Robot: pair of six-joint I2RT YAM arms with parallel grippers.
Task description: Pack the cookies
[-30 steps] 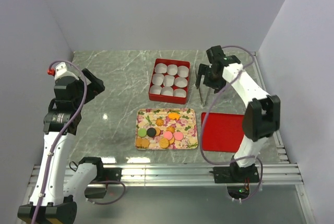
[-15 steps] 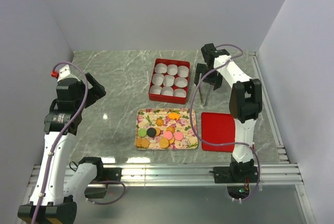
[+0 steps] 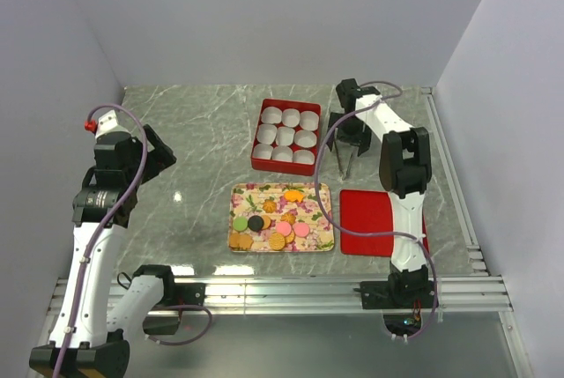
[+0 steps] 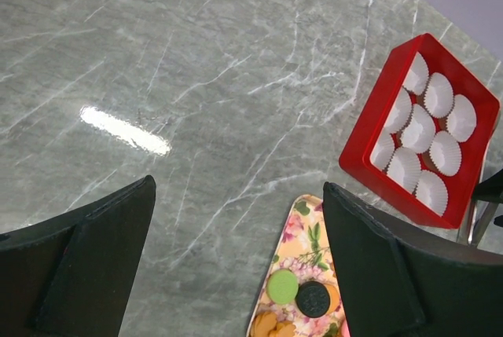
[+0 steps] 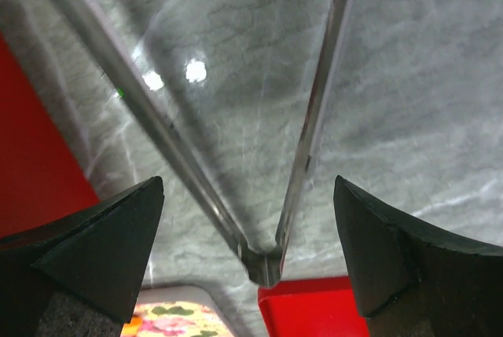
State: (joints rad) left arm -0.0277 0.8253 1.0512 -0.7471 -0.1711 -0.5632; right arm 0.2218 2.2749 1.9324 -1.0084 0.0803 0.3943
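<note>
"Holding anything, either gripper?"

"No. The left gripper (image 4: 238, 195) is spread wide above bare marble, empty. The right gripper (image 5: 249, 188) is just as wide; the metal tongs (image 5: 310, 117) lie between its fingers, touching neither."

"Cookies?"

"All the cookies (image 3: 264, 224) are on the floral tray (image 3: 322, 211)."

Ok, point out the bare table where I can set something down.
Widest bare marble: left of the red box and floral tray, out to the left arm. Crowded on the right: tongs, red lid and right arm sit close together.
</note>
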